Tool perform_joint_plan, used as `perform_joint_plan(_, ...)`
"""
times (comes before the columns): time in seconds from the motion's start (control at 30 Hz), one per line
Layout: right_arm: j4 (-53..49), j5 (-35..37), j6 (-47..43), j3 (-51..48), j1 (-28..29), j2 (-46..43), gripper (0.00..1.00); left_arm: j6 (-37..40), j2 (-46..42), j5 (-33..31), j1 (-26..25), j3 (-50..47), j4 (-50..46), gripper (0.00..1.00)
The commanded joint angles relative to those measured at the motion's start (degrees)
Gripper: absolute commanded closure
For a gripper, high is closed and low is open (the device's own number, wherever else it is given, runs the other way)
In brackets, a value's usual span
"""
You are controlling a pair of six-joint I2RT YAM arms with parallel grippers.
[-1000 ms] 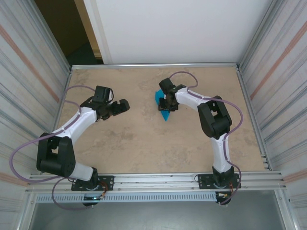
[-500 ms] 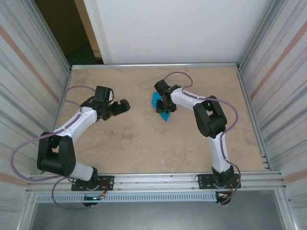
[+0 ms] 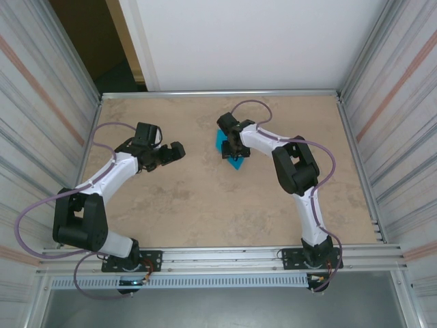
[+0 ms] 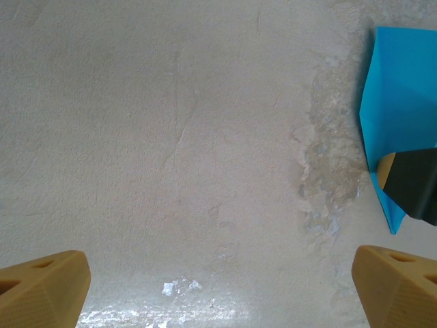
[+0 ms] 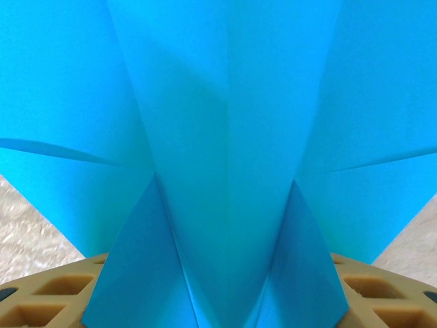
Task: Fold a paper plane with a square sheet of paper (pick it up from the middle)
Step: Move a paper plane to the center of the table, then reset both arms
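The table [image 3: 205, 212] carries the paper plane [image 3: 236, 162] at its far middle, mostly hidden under the right gripper [image 3: 231, 148]. That gripper's fingers [image 5: 41, 297] flank the centre fold; whether they pinch it I cannot tell. The left gripper [image 4: 218, 290] hovers nearby, jaws wide, holding nothing.

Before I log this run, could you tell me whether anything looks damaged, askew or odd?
Nothing stands out. The paper plane lies symmetrically creased under the right pincer, with no tear where visible. The left pincer hangs open above the table, which has just a pale worn patch.
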Motion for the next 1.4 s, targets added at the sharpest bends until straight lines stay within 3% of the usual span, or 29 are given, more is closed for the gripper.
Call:
perform_joint_plan(0.0, -4.79, 2.82, 1.69, 0.04, -1.24, 4.92, 0.39, 0.23, 0.50, 0.10, 0.00, 0.04, 0.48, 0.01)
perform_joint_plan(0.3, -4.75, -0.48, 2.03, 2.81, -1.22, -2.72, 0.39, 0.22, -0.43, -0.64, -0.02, 1.62, -0.53, 0.01)
perform_joint_plan(0.6, -2.32, -0.40, 3.22, -2.37, -3.10, -17.77, 0.28, 1.57, -3.48, -6.06, 0.06, 5.33, -2.75, 0.01)
perform_joint_plan(0.77, 5.56, 7.17, 2.08, -15.87, -6.13, -32.04, 0.18, 2.81, -7.14, -13.32, 0.33, 4.37, -1.09, 0.01)
perform_joint_plan(0.9, 14.50, 15.09, -2.45, -30.75, -11.71, -44.26, 0.00, 3.68, -12.88, -25.53, 0.67, -4.03, 7.42, 0.01)
perform_joint_plan(1.03, 21.35, 17.09, -6.68, -42.47, -19.55, -53.68, 0.01, 5.38, -18.38, -35.77, 1.16, -14.48, 17.25, 0.01)
perform_joint_plan(1.13, 26.95, 19.30, -8.24, -49.87, -24.33, -57.40, 0.01, 7.77, -18.74, -40.10, 2.47, -18.44, 20.96, 0.01)
perform_joint_plan(1.23, 33.32, 17.17, -8.95, -56.47, -29.49, -59.17, 0.01, 13.47, -17.78, -45.26, 2.82, -22.44, 27.10, 0.01)
perform_joint_plan(1.37, 46.51, 16.21, -11.59, -65.44, -33.03, -58.26, 0.01, 21.74, -15.96, -42.62, 4.11, -26.39, 37.91, 0.01)
